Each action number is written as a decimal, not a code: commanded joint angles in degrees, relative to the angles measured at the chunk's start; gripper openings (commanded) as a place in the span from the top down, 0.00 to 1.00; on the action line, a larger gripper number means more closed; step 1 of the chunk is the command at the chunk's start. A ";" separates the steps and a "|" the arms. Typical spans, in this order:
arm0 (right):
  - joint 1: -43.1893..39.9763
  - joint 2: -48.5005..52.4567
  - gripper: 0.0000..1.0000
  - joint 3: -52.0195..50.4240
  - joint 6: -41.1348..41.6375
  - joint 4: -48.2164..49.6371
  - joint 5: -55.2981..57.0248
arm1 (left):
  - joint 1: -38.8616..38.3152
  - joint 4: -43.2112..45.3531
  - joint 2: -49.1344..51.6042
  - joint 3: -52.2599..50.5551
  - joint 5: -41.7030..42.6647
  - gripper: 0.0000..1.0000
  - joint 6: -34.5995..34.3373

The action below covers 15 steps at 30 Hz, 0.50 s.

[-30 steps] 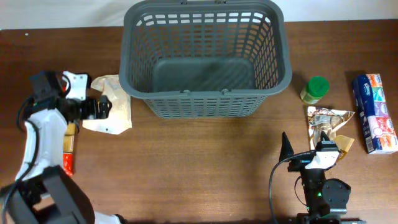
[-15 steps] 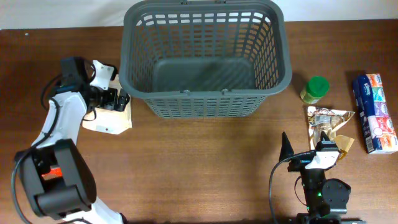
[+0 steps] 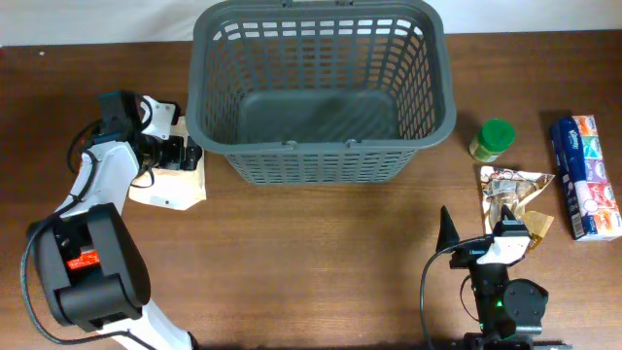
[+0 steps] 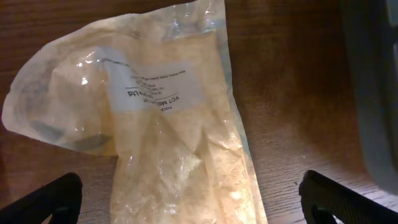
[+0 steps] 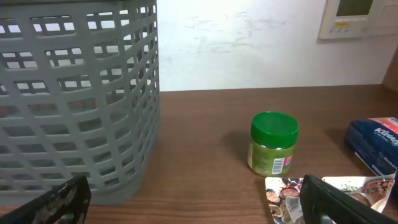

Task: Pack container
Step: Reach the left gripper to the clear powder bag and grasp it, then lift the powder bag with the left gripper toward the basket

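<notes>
Dark grey slotted plastic shopping basket [image 3: 321, 162], one only, stands empty at the far middle of the brown wooden tabletop [image 3: 311, 262]. Just left of it lies one clear plastic bag of pale crumbs [image 4: 180, 149], and the left tool [image 4: 196, 202] is spread open over it. Right of the basket sit one green-lidded jar [image 3: 493, 139], one crinkled printed snack packet [image 3: 510, 188] and one blue tissue pack [image 3: 586, 175]. Near the front edge the right tool [image 5: 199, 210] hangs open too, holding nothing

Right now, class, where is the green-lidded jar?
Overhead, the jar stands on the right side, just right of the basket, with a foil packet lying nearer the robot.
</notes>
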 commanded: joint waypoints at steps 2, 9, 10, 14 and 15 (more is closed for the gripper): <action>-0.44 -0.66 0.01 -0.26 -0.44 -0.26 -0.72 | 0.33 0.04 1.40 0.79 -0.22 0.01 -2.21; -0.44 -0.66 0.01 -0.26 -0.44 -0.26 -0.70 | 0.28 -0.09 5.05 0.76 -0.11 0.01 -2.21; -0.44 -0.66 0.01 -0.26 -0.44 -0.26 -0.72 | 0.28 -0.07 5.46 0.79 -0.13 0.01 -2.19; -0.44 -0.66 0.01 -0.26 -0.44 -0.26 -0.72 | 0.28 -0.07 5.53 0.79 -0.13 0.01 -2.21; -0.44 -0.66 0.01 -0.26 -0.44 -0.26 -0.72 | 0.28 -0.07 5.53 0.79 0.07 0.01 -2.21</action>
